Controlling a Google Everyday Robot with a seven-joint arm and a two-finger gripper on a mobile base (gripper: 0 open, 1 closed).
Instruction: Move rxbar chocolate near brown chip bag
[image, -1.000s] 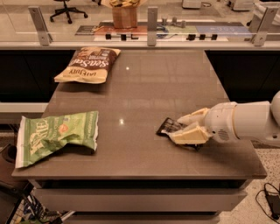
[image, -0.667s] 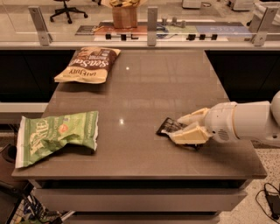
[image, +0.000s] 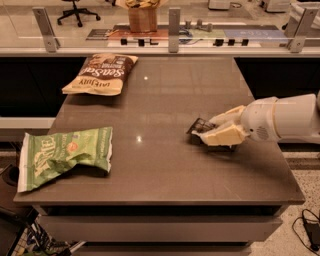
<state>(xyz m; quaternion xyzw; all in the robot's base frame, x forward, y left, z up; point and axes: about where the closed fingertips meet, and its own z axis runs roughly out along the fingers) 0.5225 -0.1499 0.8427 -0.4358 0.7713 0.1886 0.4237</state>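
1. Camera view, scene. A grey-brown table (image: 165, 170) carries three items. The gripper (image: 206, 128) comes in low from the right edge on a white arm (image: 285, 117).
2. Camera view, target. The rxbar chocolate (image: 199, 125) lies right of the table's centre, at the gripper's tip. Its dark left end pokes out past the cream-coloured tooling.
3. Camera view, end effector. The gripper sits about the bar and touches it. It is clamped on the wrapper.
4. Camera view, goal. The brown chip bag (image: 101, 74) lies flat at the far left corner, well apart from the bar, with bare tabletop between them.
5. Camera view, bystander. A green and white chip bag (image: 65, 155) lies crumpled at the near left edge, partly overhanging it. It is off the direct line from bar to brown bag.
6. Handling, judged. The bar is probably light, thin and fairly stiff, with a slick foil wrapper. It could slide or pivot in a weak grip. The better hold is likely across its narrow width near the middle, rather than by a wrapper end.
7. Containers. Both chip bags appear closed, and their contents are not visible. The brown one looks puffed, so it would likely shift if nudged.
8. Containers, background. A brown paper bag (image: 142, 15) stands on the counter beyond the table. Something yellowish shows at its top, but what it is cannot be told.
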